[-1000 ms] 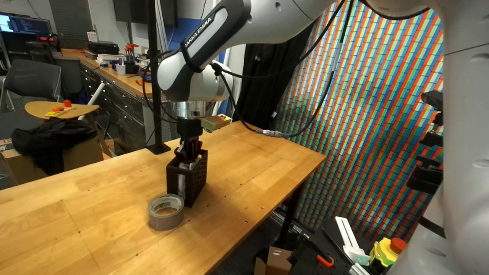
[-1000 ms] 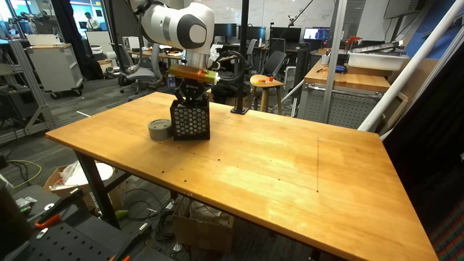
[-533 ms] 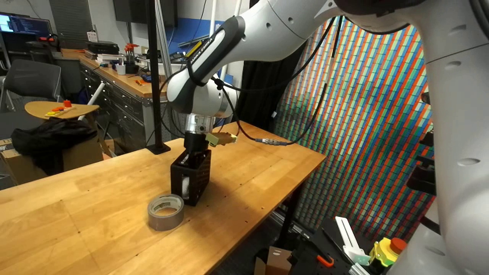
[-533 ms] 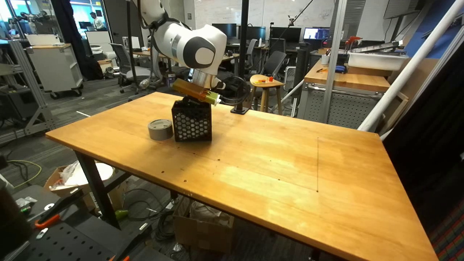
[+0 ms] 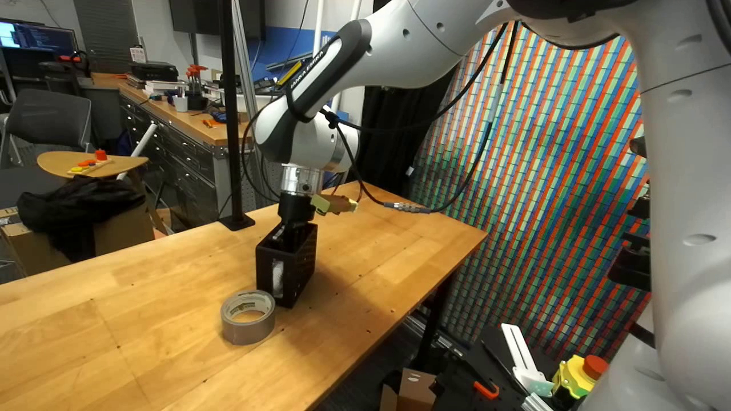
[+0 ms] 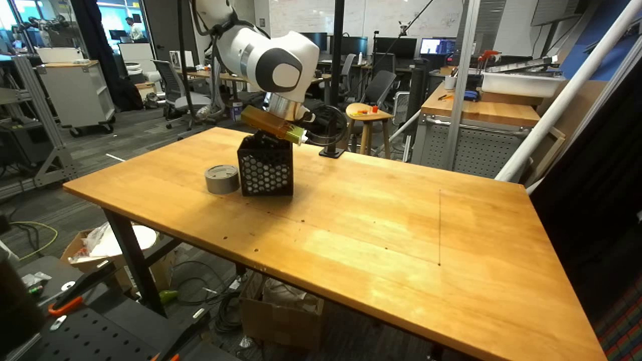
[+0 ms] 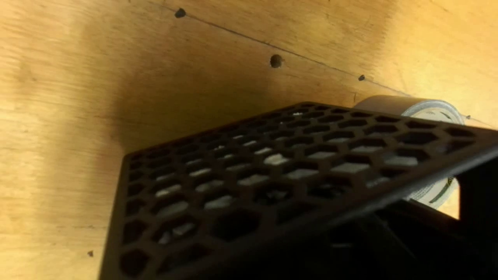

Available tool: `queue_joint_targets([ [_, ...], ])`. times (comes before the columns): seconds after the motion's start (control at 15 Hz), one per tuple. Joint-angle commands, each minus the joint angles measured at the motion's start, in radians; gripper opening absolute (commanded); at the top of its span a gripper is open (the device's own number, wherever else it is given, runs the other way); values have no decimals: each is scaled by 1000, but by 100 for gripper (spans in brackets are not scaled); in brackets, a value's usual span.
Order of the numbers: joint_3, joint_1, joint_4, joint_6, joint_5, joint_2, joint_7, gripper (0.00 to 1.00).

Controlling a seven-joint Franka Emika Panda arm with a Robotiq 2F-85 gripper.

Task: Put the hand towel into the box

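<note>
The wooden table (image 5: 171, 319) spread out around the black box (image 5: 290, 265), with the roll of grey tape (image 5: 247, 333) at seven o'clock from it in an exterior view. We judged the hand towel (image 5: 277, 279) lay inside, for pale cloth showed through the slot and mesh. The gripper (image 5: 290, 234) stood tilted in the mouth at twelve o'clock; its fingertips were hidden, and we could not tell whether they were spread or pressed together. We reckoned snagged cloth could ride out on the lift, and, given that tilt, a finger catching the rim might tip the box
</note>
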State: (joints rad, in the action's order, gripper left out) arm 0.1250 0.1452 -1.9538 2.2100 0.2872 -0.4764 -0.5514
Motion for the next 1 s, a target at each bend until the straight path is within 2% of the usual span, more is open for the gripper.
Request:
queue_joint_targets([
  [0.0,-22,-19,-71,7,-63,165,28,3],
  [0.4,-55,-50,-107,28,-185,418,76,3],
  [0.47,-62,-55,-118,34,-193,466,88,27],
  [0.53,-63,-58,-51,3,-163,358,57,4],
  [0.6,-70,-62,-61,3,-167,399,62,7],
  [0.73,-78,-67,-85,3,-169,448,66,23],
  [0.8,-79,-68,-94,4,-170,455,66,26],
  [0.93,-79,-69,-103,9,-170,453,66,27],
])
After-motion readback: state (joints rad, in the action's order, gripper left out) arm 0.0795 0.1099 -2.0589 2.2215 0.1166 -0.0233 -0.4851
